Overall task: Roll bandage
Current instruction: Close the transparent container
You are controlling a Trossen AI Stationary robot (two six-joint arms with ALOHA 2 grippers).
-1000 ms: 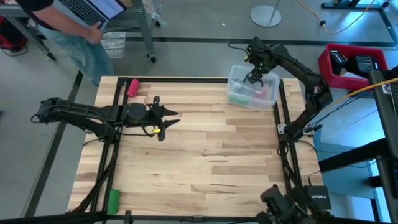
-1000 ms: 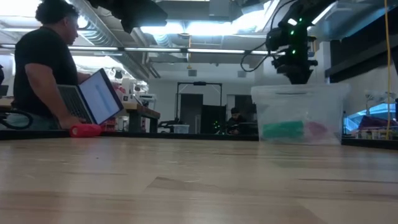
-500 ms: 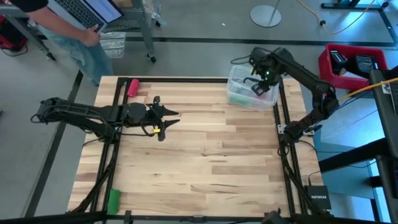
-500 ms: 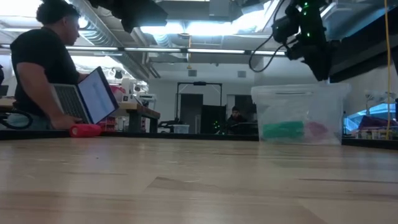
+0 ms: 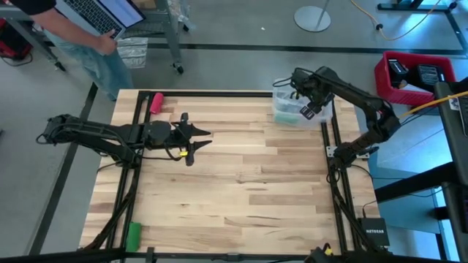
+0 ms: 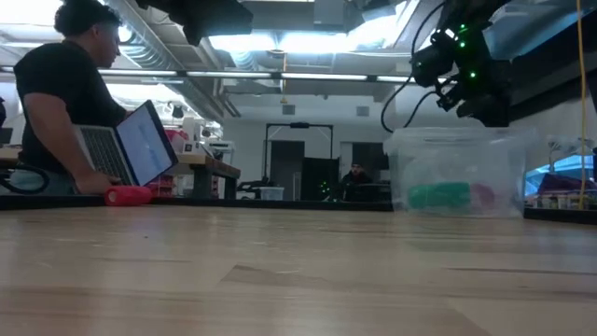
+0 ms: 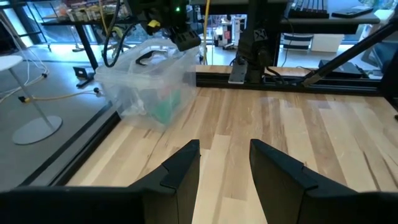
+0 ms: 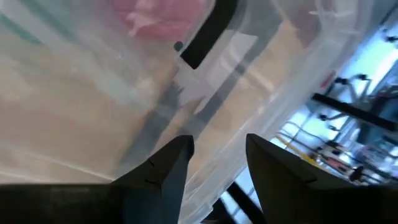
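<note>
The teal-green bandage lies inside a clear plastic bin at the table's far right, next to a pink-red piece. It also shows in the low view and in the left wrist view. My right gripper is open at the bin's near right part. My left gripper is open and empty over the table's left half, its fingers pointing toward the bin. My right gripper comes at the bin from above, slanting, with its open fingers by the clear wall near the bin's near right corner. Whether a finger touches the wall or stands inside the bin, I cannot tell. The bin stands on the table.
A pink-red roll lies at the table's far left corner, and a small bright-green roll at the near left corner. A person with a laptop stands beyond the far left edge. The table's black frame runs beside the bin.
My right gripper has gone from over the bin's far part toward the near and right edges and a little down. The bin, with the bandage in it, has slid a little toward the table's right edge.
</note>
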